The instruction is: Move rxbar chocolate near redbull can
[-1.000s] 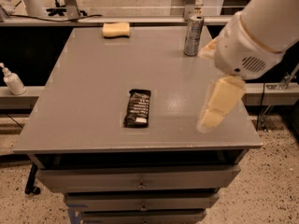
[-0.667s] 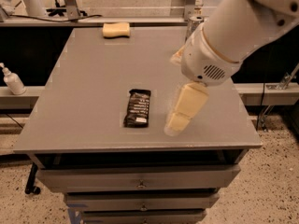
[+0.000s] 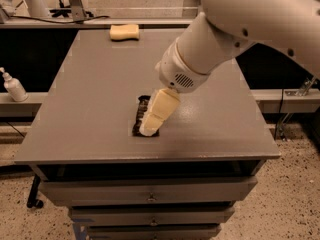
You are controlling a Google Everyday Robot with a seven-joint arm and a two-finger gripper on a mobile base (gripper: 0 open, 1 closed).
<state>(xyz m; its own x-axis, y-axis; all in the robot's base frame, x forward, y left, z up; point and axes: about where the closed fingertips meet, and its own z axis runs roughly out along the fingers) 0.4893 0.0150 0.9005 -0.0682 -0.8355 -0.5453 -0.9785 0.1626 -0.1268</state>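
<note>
The rxbar chocolate (image 3: 141, 107) is a flat black wrapper lying on the grey table (image 3: 90, 84), near the front middle. My gripper (image 3: 149, 128) points down at the bar and covers most of it; only the bar's far end and left edge show. I cannot tell whether the gripper touches the bar. The redbull can is hidden behind my white arm (image 3: 240, 29), which crosses the right rear of the table.
A pale yellow sponge (image 3: 124, 32) lies at the table's far edge. A white pump bottle (image 3: 14, 86) stands on a low shelf to the left. Drawers (image 3: 150, 196) sit under the tabletop. The table's front edge is close below the bar.
My arm has swung left from the right side of the table. The gripper now sits over the bar and my arm hides the can. The bar has not moved.
</note>
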